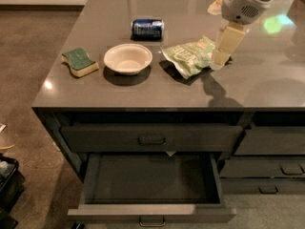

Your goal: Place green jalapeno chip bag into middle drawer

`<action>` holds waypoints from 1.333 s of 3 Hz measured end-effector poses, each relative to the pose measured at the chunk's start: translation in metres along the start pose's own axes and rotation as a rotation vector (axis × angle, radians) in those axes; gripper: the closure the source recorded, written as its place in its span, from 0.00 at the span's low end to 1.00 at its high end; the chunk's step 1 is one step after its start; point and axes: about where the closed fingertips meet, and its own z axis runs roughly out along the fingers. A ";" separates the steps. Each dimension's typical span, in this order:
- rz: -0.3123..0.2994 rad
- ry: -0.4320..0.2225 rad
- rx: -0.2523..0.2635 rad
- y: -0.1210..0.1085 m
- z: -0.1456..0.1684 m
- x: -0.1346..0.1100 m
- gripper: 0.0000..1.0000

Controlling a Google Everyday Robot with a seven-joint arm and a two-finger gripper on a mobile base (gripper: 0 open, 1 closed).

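Note:
The green jalapeno chip bag [189, 56] lies flat on the grey counter [143, 90], right of the white bowl. My gripper [223, 51] hangs from the arm at the upper right, its pale fingers [226, 44] pointing down at the bag's right edge, well above it. The middle drawer [151, 185] stands pulled out below the counter front, its long dark interior showing nothing inside.
A white bowl [127, 58] sits left of the bag. A green-and-yellow sponge [79, 62] lies at the counter's left edge. A blue can [147, 28] lies on its side behind the bowl. A shut top drawer [151, 138] is above the open one; narrower drawers [269, 168] are at right.

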 end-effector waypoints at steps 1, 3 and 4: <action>0.073 0.015 -0.030 -0.007 0.023 0.026 0.00; 0.140 -0.041 -0.084 -0.027 0.090 0.047 0.00; 0.141 -0.069 -0.119 -0.030 0.120 0.045 0.00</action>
